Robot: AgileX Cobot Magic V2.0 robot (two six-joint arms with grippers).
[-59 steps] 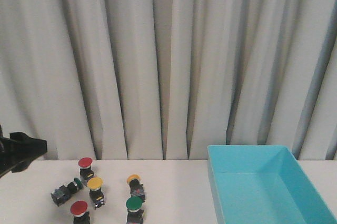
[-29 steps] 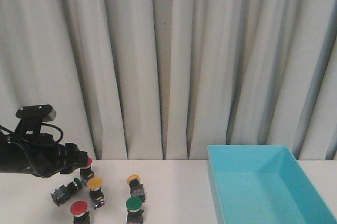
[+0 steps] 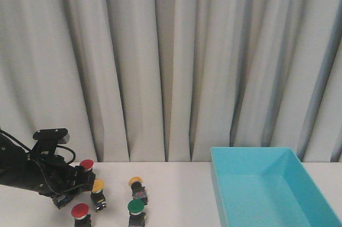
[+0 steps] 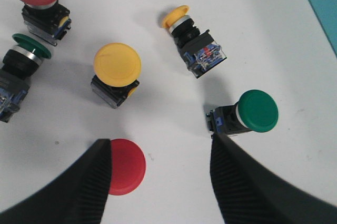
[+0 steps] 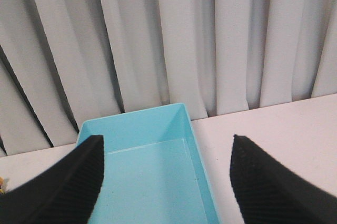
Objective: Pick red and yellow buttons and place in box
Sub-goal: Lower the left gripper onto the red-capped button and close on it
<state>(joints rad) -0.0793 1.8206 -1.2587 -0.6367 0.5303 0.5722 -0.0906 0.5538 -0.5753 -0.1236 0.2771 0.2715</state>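
Left of the table's middle stand two red buttons (image 3: 86, 164) (image 3: 80, 210) and a yellow button (image 3: 98, 186); a second yellow button (image 3: 135, 181) lies tilted. My left gripper (image 4: 160, 142) hangs open above them, holding nothing. One finger (image 4: 89, 182) overlaps the edge of the near red button (image 4: 125, 166); the other finger (image 4: 237, 176) is beside a green button (image 4: 258, 110). The upright yellow button (image 4: 117, 63) lies just ahead of the jaws. The turquoise box (image 3: 251, 153) stands at the right with nothing seen in it. My right gripper (image 5: 166, 139) is open, held back in front of the box (image 5: 137, 126).
Two green-capped buttons sit in the cluster, one upright (image 3: 135, 207) and one on its side (image 4: 23, 55). My left arm (image 3: 32, 171) hides part of that side of the cluster. A grey curtain (image 3: 171, 61) hangs close behind the table.
My left arm has swung in from the left edge and come down over the cluster of buttons. The buttons and the box have stayed put.
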